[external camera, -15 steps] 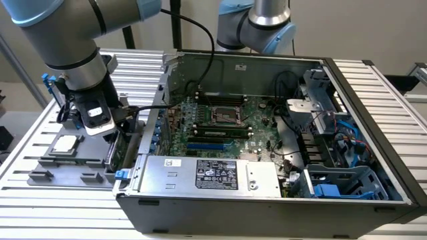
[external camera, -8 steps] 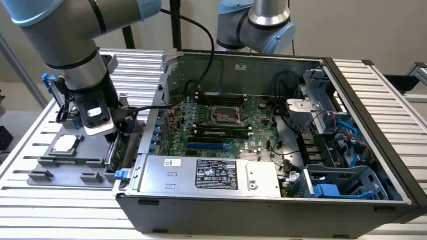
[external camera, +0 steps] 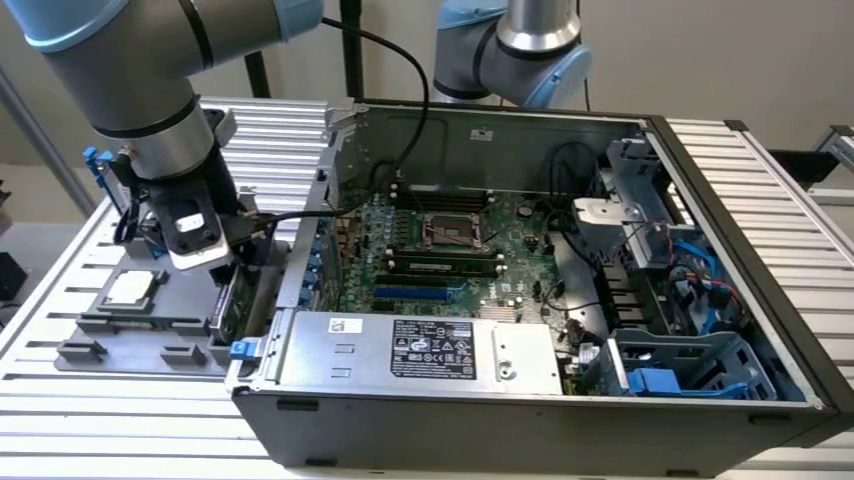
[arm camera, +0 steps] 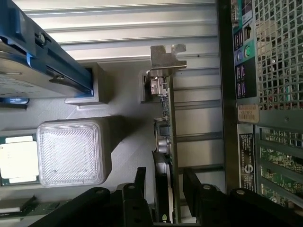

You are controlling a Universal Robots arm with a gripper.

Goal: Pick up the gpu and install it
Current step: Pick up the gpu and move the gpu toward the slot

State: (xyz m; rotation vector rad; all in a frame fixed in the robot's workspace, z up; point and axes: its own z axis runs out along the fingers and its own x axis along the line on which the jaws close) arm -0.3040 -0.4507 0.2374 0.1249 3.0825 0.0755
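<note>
Gripper (arm camera: pixel 164 172): open, straddling the gpu (arm camera: pixel 166 118) beside the case (arm camera: pixel 227 71).
Risk: uneven closing could tilt the gpu in its stand.

gpu (arm camera: pixel 166 118) green-edged, silver bracket; fingers (arm camera: pixel 191 187) black; motherboard (external camera: pixel 514 235) green; hard drive rails (arm camera: pixel 52 59) blue; table (external camera: pixel 781 190) pale grey, ribbed; case (arm camera: pixel 279 47) rear dark grey, perforated mesh; holder tray (external camera: pixel 134 340) matte grey

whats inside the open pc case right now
Green motherboard, silver power supply, blue cables. The gpu stands outside, straddled by the open tool. Whatever lies under the power supply is covered.
</note>
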